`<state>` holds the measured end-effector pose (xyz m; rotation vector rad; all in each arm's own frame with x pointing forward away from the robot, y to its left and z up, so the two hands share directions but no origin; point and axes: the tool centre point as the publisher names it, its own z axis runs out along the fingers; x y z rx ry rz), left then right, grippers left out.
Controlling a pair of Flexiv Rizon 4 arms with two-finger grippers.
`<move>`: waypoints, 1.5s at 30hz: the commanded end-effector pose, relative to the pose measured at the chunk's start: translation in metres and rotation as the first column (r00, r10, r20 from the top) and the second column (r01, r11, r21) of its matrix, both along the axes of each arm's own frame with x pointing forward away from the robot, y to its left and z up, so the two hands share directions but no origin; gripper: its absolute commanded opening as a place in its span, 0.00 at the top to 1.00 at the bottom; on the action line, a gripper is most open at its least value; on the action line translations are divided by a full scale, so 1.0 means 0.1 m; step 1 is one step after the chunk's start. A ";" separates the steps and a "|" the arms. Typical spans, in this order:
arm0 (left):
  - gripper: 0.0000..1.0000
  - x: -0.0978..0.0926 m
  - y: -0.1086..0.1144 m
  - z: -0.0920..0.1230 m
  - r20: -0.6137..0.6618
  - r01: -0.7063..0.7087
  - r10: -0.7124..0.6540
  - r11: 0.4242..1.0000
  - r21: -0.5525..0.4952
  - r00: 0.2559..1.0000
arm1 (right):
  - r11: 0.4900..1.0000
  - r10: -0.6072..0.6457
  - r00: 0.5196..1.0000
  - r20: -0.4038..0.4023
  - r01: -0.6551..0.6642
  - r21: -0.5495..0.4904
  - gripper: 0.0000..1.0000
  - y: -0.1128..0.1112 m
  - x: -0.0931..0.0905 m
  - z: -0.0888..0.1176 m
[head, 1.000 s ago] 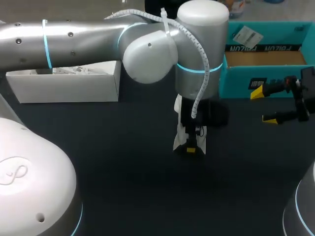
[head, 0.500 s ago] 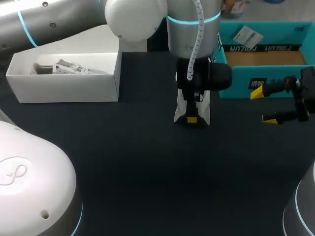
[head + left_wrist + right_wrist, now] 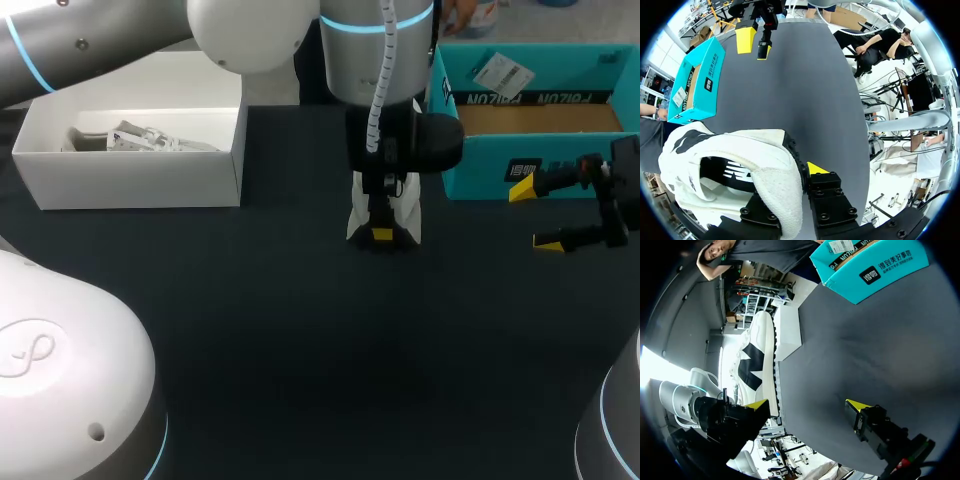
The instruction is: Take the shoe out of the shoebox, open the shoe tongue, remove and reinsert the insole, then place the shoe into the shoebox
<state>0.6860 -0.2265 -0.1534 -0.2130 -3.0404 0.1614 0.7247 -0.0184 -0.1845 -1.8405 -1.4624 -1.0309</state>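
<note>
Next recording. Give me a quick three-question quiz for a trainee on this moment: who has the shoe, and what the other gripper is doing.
1. True or false: the right gripper is open, with nothing between its fingers.
2. What holds the white shoe? A) the right gripper; B) the left gripper, clamped on its heel collar; C) nothing, it lies loose.
3. Fill in: the box nearest the right gripper is ___ in colour.

Key: 1 true; 2 B; 3 teal, the teal box.
</note>
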 end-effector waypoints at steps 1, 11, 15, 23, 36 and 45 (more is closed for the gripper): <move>1.00 0.08 0.09 0.05 0.004 -0.008 0.008 1.000 -0.005 1.000 | 1.000 -0.003 1.000 0.000 0.003 -0.003 0.00 0.01 -0.01 0.00; 1.00 0.68 0.62 0.30 -0.004 -0.002 0.002 1.000 0.017 1.000 | 1.000 -0.003 1.000 0.000 0.003 -0.003 0.00 0.01 -0.01 0.00; 1.00 0.96 0.86 0.32 -0.005 -0.023 0.024 0.999 0.030 1.000 | 1.000 -0.003 1.000 0.000 0.003 -0.003 0.00 0.01 -0.01 0.00; 1.00 1.49 1.33 0.33 0.021 -0.045 0.044 0.997 0.061 0.999 | 1.000 -0.003 1.000 0.000 0.003 -0.003 0.00 0.01 -0.01 0.00; 1.00 2.28 2.18 0.27 -0.017 -0.066 0.069 0.992 0.107 0.997 | 1.000 -0.003 1.000 0.000 0.003 -0.003 0.00 0.01 -0.01 0.00; 1.00 2.91 2.82 0.13 -0.038 -0.066 0.072 0.987 0.146 0.997 | 1.000 -0.003 1.000 0.000 0.003 -0.003 0.00 0.01 -0.01 0.00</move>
